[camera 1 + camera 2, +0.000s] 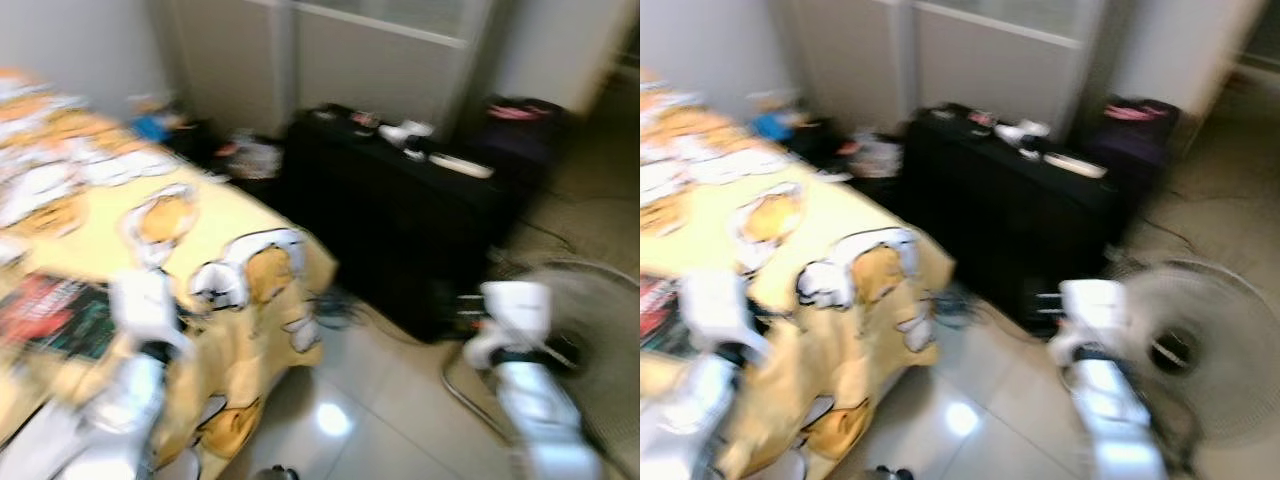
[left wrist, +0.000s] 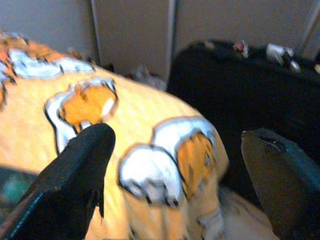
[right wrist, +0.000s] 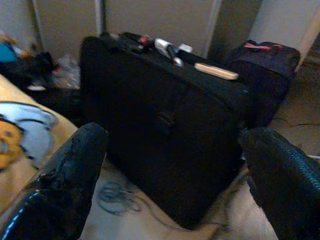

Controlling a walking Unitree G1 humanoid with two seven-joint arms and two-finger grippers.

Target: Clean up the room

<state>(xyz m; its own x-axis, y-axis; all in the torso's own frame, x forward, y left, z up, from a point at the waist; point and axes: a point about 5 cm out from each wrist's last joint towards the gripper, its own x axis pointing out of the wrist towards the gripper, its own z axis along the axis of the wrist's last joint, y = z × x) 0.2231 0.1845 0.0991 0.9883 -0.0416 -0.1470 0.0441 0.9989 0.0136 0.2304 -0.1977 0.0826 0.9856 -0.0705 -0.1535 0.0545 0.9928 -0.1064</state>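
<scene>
Your left claw [image 2: 175, 170] is hanging released, its two black fingers [image 2: 75, 170] spread wide with nothing between them, and it is looking over the corner of the bed [image 1: 240, 330], where a yellow quilt [image 2: 145, 110] with orange-and-white cartoon prints is draping down toward the floor [image 1: 360, 420]. Your right claw [image 3: 170, 175] is released too, fingers [image 3: 65, 175] well apart and grasping nothing, and it is facing a big black suitcase [image 3: 165, 120] standing on the floor just beside the bed's foot. You are seeing both silver arms low in the blurred head views, the left arm [image 1: 130, 390] over the quilt, the right arm [image 1: 530, 390] above the floor near a standing fan [image 1: 1200, 350]. A dark magazine [image 1: 60, 315] is lying on the quilt close to your left arm. On top of the suitcase a few small items are sitting, among them a flat pale bar [image 3: 216, 71] and some white things [image 1: 405, 130] too blurred to name. A tangle of cable [image 3: 117, 197] is lying on the floor at the suitcase's base. Behind the suitcase a dark bag [image 3: 265, 57] with a pink strip is leaning near the wall, and a heap of clutter [image 1: 245, 155] is piling up on the floor in the far corner between bed and suitcase.
</scene>
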